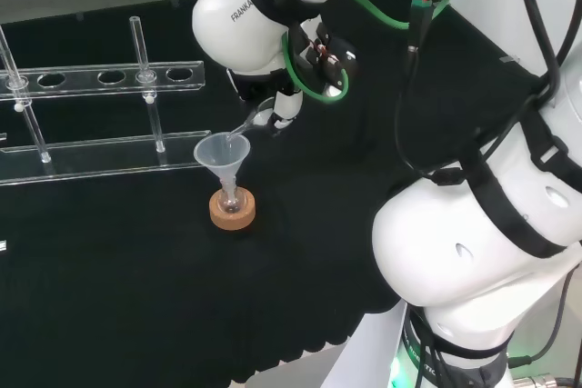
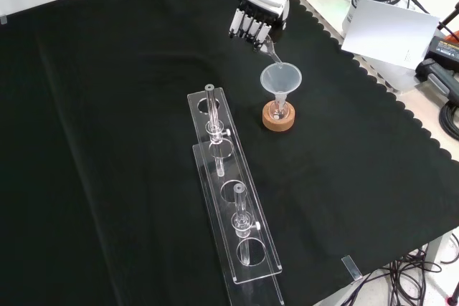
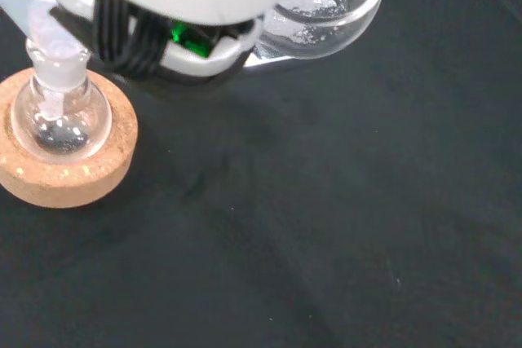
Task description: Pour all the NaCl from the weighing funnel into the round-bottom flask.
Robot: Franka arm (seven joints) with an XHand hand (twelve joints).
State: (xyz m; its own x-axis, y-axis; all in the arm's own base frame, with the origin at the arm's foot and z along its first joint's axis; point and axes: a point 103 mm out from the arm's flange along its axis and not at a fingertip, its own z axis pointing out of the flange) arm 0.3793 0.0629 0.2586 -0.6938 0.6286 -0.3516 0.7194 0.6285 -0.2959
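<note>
Rack (image 2: 237, 220): clear plastic, nearest the front camera, set at 7 o'clock from the flask; several round holes and upright clear posts are seen on it.
Flask (image 2: 278, 111): small round-bottom flask, seated upright in a cork ring (image 2: 278, 120) on the black cloth (image 2: 107, 141).
Flask contents: dark bulb with a few bright specks is seen in the wrist view (image 3: 61, 124); amount cannot be told.
Funnel (image 2: 280, 79): clear conical funnel is stood in the flask neck, mouth up.
Weighing funnel (image 3: 326, 6): clear glass scoop, white grains are seen stuck inside the bowl; spout (image 1: 238, 131) is tipped down over the conical funnel rim.
Hand (image 2: 251, 23): placed at 11 o'clock from the flask in the front view, fingers curled and pinched on the weighing funnel.
Head view: hand (image 1: 277, 106) is at 1 o'clock from the flask, just beside the conical funnel (image 1: 221, 154).
Arm (image 1: 482, 252): white links at 3 o'clock in the head view.
</note>
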